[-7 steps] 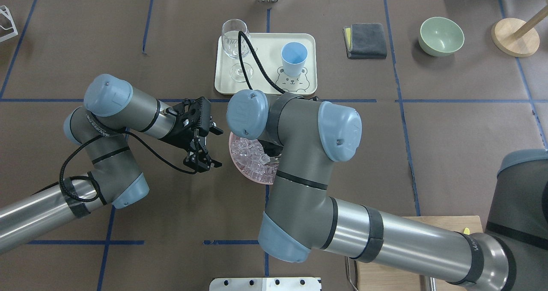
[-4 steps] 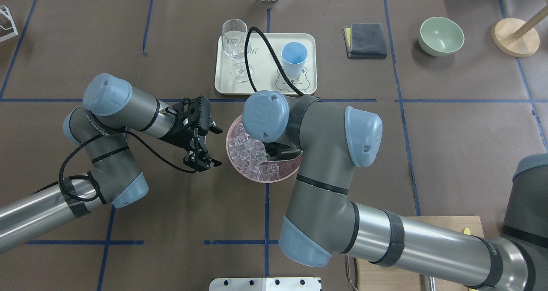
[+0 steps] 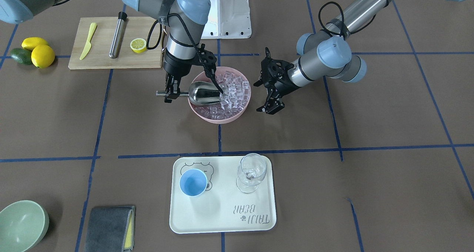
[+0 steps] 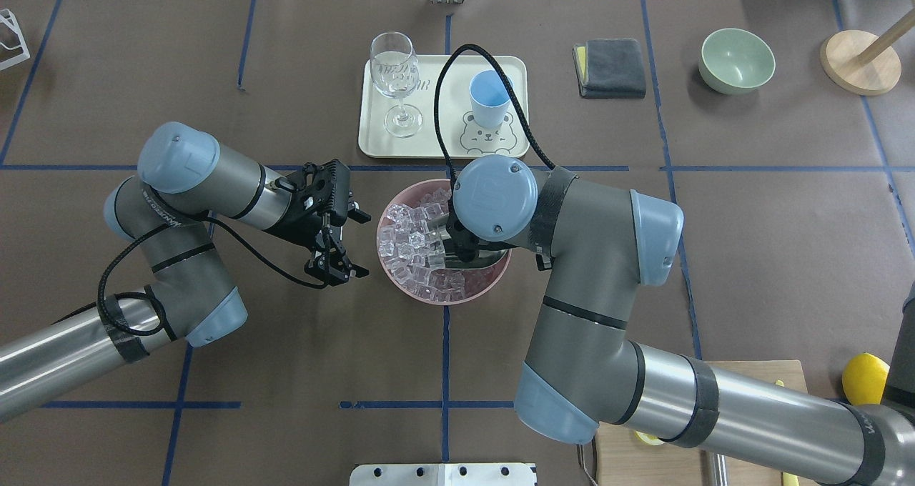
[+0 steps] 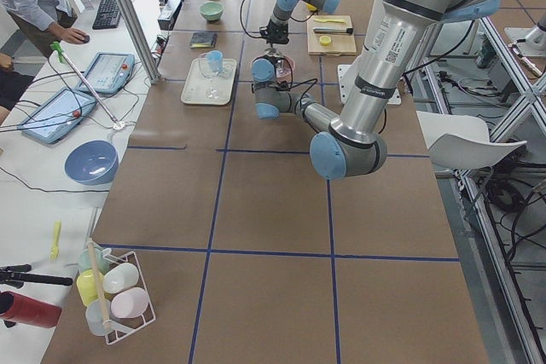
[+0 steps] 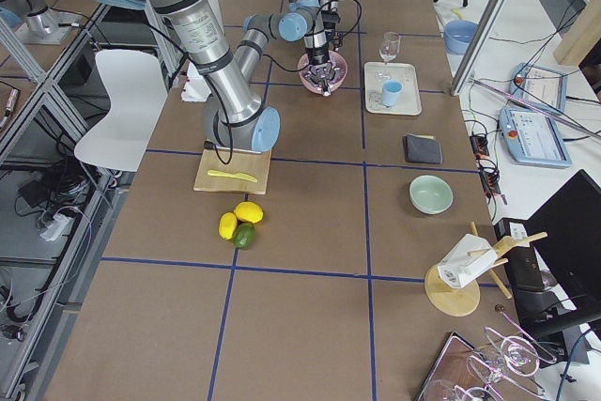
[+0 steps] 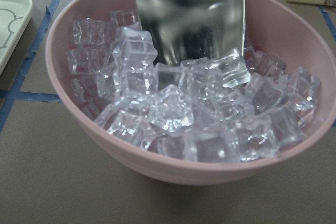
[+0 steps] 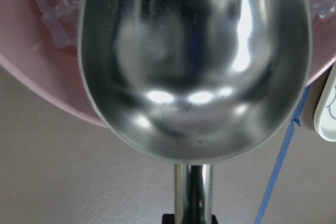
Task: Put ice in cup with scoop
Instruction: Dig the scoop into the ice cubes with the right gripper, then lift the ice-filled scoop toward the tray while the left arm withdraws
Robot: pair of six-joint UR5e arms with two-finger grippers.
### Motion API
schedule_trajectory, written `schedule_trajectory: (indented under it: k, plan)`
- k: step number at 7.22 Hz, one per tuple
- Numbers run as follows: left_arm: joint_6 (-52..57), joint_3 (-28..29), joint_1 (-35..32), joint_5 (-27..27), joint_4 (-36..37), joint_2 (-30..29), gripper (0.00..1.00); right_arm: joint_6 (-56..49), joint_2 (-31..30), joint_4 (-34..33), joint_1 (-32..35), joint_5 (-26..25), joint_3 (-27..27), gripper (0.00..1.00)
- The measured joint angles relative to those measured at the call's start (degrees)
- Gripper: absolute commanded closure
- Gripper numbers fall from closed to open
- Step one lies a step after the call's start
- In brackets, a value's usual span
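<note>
Front-facing view is showing the right gripper (image 3: 170, 93) squeezing shut on the thin straight handle of the shiny steel scoop (image 3: 204, 93), just outside the round pink bowl (image 3: 218, 121). The scoop's trough is lying inside the bowl, its open mouth poking into the pile of small clear ice cubes (image 3: 234, 90). In the right wrist view the trough is looking almost empty. The left gripper (image 4: 366, 246) is hanging wide open beside the bowl, holding nothing. The small light-blue cup (image 3: 193, 182) is standing empty on the cream tray (image 3: 222, 218), well apart from the bowl, with a clear stemmed glass (image 3: 251, 172) near it. I am guessing the ice is hard, light and slippery, so cubes may be sliding off if the scoop is tipping. The scoop is stiff, and its handle is the right place for holding. The bowl's rim needs clearing, the cup's mouth is small, and bare table (image 3: 333, 133) is lying open between bowl and tray.
</note>
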Motion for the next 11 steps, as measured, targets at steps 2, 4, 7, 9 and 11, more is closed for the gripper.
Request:
schedule_trajectory:
  k: [2,4,7,9,11]
  plan:
    - [-0.05,-0.02,0.00,0.01,-0.09,-0.32,0.00,1.97,-1.96,6.13,0.23,2.22,0.08,1.00]
    - [-0.23,-0.08,0.01,-0.03,-0.26,-1.04,0.00,2.82,-2.86,8.85,0.43,3.32,0.19,1.00]
    - [-0.18,-0.06,0.01,0.03,-0.23,-1.08,0.00,4.08,-3.64,10.65,1.91,6.14,1.60,1.00]
    - [-0.17,-0.02,0.00,0.03,-0.23,-1.08,0.00,4.78,-6.78,15.37,3.71,9.48,3.37,1.00]
    - [-0.17,0.00,0.00,0.09,-0.15,-1.03,0.00,6.73,-8.86,20.75,5.52,13.10,4.08,1.00]
